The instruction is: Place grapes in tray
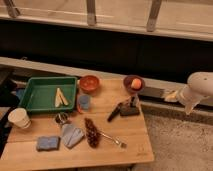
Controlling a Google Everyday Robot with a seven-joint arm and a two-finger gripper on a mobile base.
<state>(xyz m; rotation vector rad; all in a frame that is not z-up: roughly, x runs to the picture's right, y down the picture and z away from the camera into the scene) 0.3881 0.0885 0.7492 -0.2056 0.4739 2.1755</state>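
We find the bunch of dark grapes [91, 132] lying on the wooden tabletop [136, 126] near its front edge, between a crumpled blue cloth [71, 135] and a fork [112, 140]. The green tray [42, 97] sits at the back left, apart from the grapes; it holds only some pale sticks [60, 97], so there is bare floor for the fruit. Our end effector [171, 95] hangs off the right side of the tabletop, at the tip of the white arm [200, 87], well apart from everything. It is released, not clenched. We judge the pick not yet begun, and the reach must pass the black brush [122, 109] and the dark red bowl [126, 80]
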